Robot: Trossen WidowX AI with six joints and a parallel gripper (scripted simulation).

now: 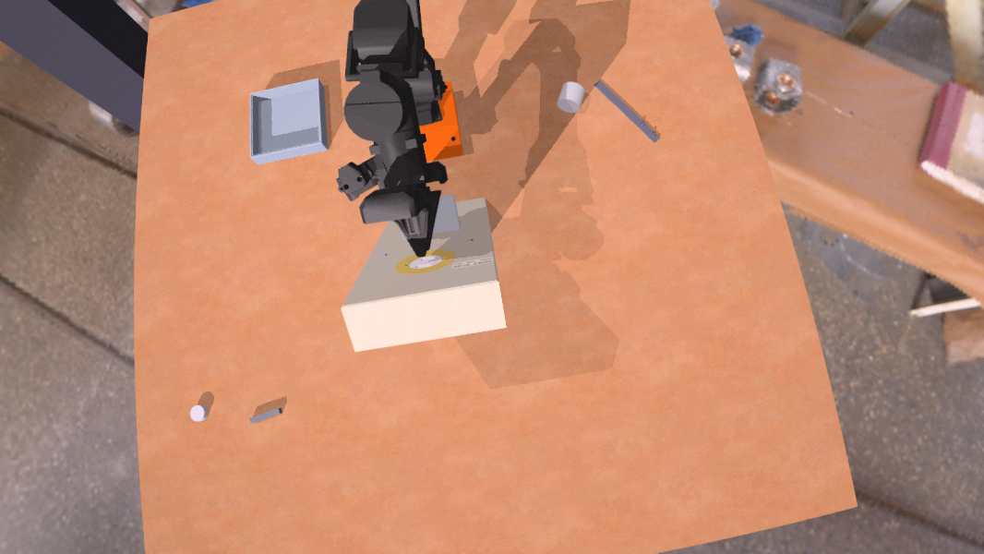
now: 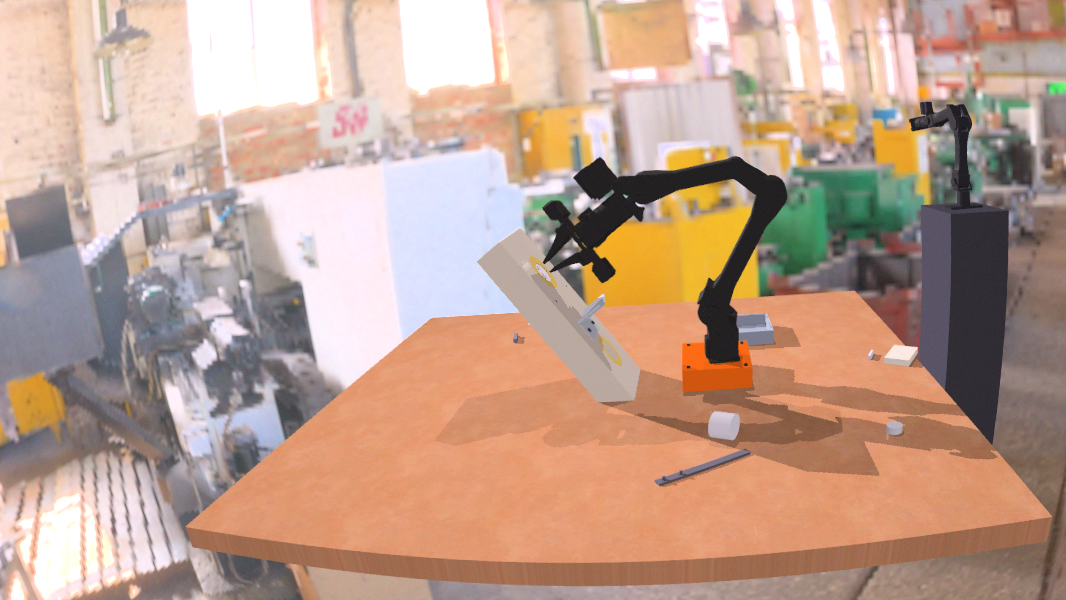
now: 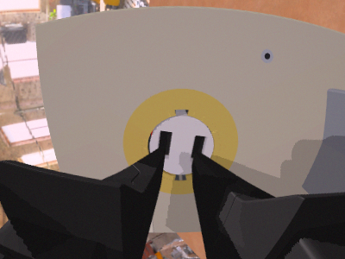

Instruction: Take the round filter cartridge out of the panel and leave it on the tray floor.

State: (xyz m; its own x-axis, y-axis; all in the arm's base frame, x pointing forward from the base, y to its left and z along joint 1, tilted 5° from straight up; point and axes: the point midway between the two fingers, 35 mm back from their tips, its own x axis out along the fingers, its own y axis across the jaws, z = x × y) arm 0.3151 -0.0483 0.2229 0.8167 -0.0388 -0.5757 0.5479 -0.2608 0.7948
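Observation:
The round white cartridge (image 1: 425, 261) (image 3: 181, 127) sits in the tilted service panel (image 1: 423, 316) (image 2: 522, 298) (image 3: 108, 52), inside a yellow ring (image 3: 137, 138). Its two dark slots show in the wrist view, a left slot (image 3: 166, 139) and a right slot (image 3: 199, 143). My gripper (image 1: 421, 254) (image 2: 549, 266) (image 3: 178, 157) is partly open with nothing between its fingers. Its fingertips are at the cartridge face, one over the lower end of each slot; whether they are inside is hard to tell. The light blue-grey tray (image 1: 293, 155) (image 2: 760, 337) is beside the robot base, apart from the panel.
A pale grey flap (image 1: 447, 213) (image 2: 594, 309) stands out from the panel below the cartridge. A second yellow ring (image 2: 611, 351) is lower still. A white cylinder (image 1: 570, 97) (image 2: 723, 425) and dark bar (image 1: 625, 108) (image 2: 701, 468) lie on the table across the orange base (image 2: 716, 376) from the tray.

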